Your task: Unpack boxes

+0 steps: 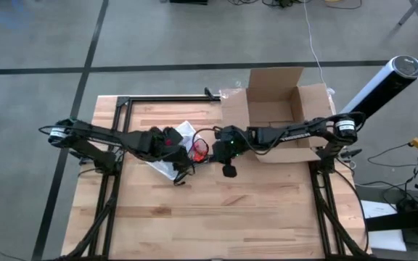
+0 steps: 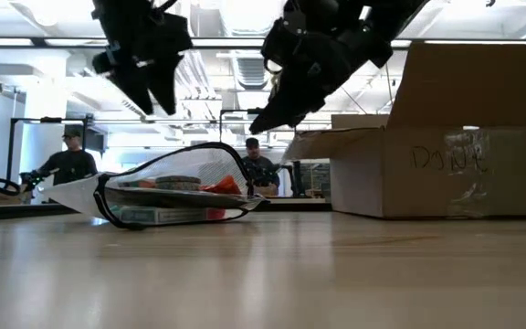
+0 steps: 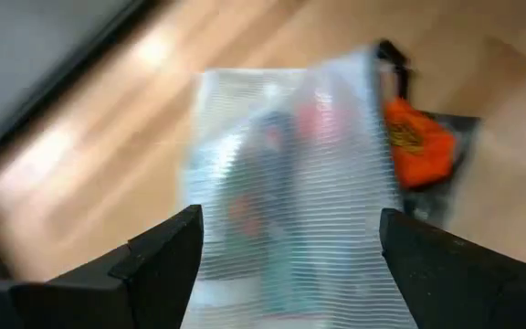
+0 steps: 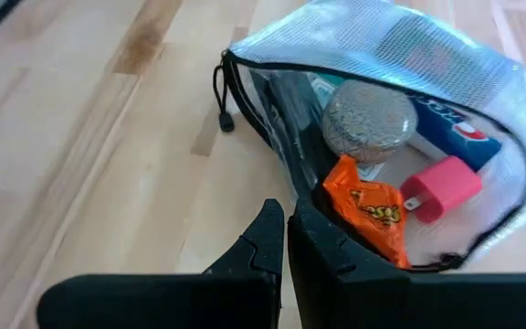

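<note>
Cardboard box (image 1: 281,116) sits flaps open; beside it the mesh zip pouch (image 1: 171,148) lies unpacked. Left gripper (image 3: 286,260) hovers above the pouch, fingers spread to grasp; right gripper (image 4: 286,239), fingers pressed together, noses its mouth.

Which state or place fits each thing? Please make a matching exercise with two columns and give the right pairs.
Things:
1. cardboard box
2. mesh pouch
3. left gripper
4. right gripper

States or places:
a. fingers shut, at the pouch's mouth
b. flaps open, on the table's right side
c. fingers open, above the pouch
d. unzipped, lying on the table with an orange wrapper inside

Pairs: 1-b, 2-d, 3-c, 4-a
</note>
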